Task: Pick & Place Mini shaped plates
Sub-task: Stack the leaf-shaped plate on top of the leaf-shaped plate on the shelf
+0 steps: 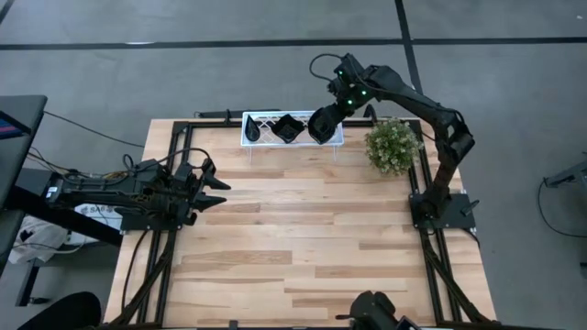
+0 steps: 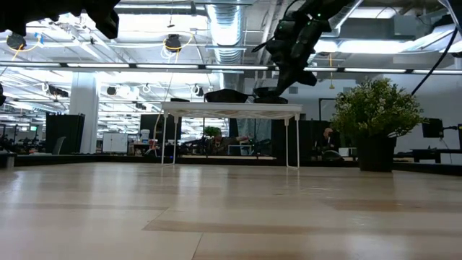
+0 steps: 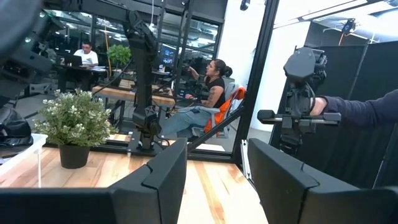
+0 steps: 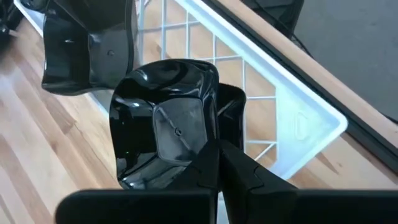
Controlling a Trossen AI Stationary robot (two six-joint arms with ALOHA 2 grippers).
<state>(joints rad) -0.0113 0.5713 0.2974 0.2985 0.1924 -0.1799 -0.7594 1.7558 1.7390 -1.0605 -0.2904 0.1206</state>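
White lattice tray (image 1: 261, 128) at table's (image 1: 303, 238) far edge, potted plant (image 1: 393, 145) beside it, people seated beyond

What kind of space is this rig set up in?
Probably an open-plan robotics lab or workshop: exposed ceiling ducts and strip lights overhead, people seated at desks behind the pale wooden table, and another dark robot arm on its own stand.

The small black rounded-square plate (image 4: 165, 124) at the frame's centre looks like glossy moulded plastic (reflections streak its rim). The white lattice tray (image 4: 292, 106) appears smooth; the pale wooden plank tabletop (image 1: 303, 238) matt.
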